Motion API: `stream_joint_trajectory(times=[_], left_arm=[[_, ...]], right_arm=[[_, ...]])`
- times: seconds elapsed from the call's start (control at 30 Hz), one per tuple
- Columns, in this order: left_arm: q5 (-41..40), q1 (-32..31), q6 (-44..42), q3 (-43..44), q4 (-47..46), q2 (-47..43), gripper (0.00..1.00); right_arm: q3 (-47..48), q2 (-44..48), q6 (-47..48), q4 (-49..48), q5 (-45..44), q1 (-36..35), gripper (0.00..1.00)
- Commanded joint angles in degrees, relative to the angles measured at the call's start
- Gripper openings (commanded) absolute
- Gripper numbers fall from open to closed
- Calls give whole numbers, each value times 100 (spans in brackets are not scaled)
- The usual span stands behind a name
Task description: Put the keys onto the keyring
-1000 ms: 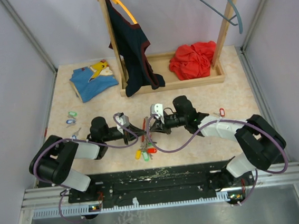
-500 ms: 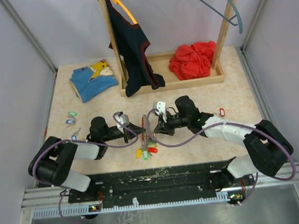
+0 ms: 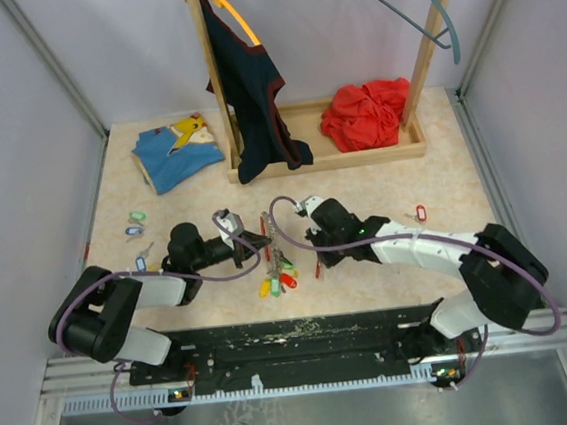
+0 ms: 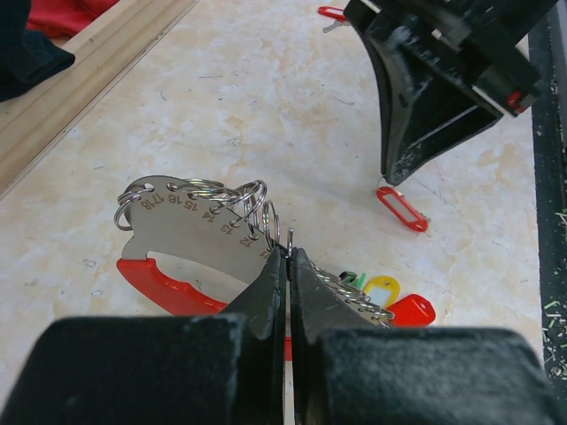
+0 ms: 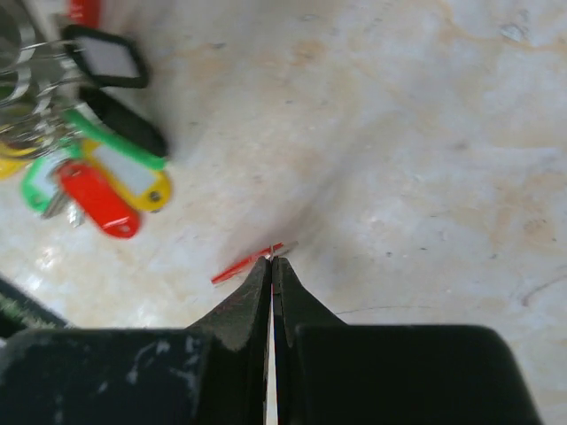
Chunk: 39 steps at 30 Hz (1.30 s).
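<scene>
My left gripper (image 3: 262,240) (image 4: 290,252) is shut on a thin wire keyring (image 4: 291,237). That ring sits at the edge of a numbered steel plate with a red handle (image 4: 190,226) that carries several rings. A bunch of keys with yellow, green and red tags (image 3: 278,279) (image 5: 97,173) (image 4: 390,297) hangs just below it on the table. My right gripper (image 3: 316,260) (image 5: 271,259) is shut on a red-tagged key (image 5: 244,268), seen edge on, with its tips down at the tabletop right of the bunch. The left wrist view also shows that key (image 4: 403,208).
Loose keys lie apart: a red one (image 3: 421,211) at the right, and a green one (image 3: 136,217) and a blue one (image 3: 133,230) at the left. A wooden rack base (image 3: 308,158) with a red cloth (image 3: 366,112) and a hanging dark garment (image 3: 251,85) stands behind. Blue cloth (image 3: 175,153) lies back left.
My right gripper has drawn away from the keyring, moving toward the near edge and down to the table. The left gripper has stayed nearly still on the ring.
</scene>
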State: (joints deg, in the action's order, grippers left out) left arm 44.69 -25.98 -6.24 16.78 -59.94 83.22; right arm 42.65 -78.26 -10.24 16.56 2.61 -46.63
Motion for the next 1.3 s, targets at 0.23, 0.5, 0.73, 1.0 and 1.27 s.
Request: stream_joint_trajectory(times=[0.23, 0.5, 0.73, 1.0, 1.27], left_arm=[[-160, 9, -44, -52, -26, -171, 0], [-167, 13, -36, -45, -22, -154, 0], [-136, 9, 15, -34, -63, -117, 0], [-109, 14, 21, -34, -54, -122, 0], [-102, 14, 32, -34, -52, -122, 0]], right_arm=[[411, -989, -758, -1179, -2020, 5, 0], [467, -1312, -1115, -1061, -2177, 5, 5], [673, -1198, -1217, -459, -1706, 139, 15], [987, -1012, -1233, -91, -914, 565, 27], [1192, -1258, -1628, 124, -391, 761, 26]])
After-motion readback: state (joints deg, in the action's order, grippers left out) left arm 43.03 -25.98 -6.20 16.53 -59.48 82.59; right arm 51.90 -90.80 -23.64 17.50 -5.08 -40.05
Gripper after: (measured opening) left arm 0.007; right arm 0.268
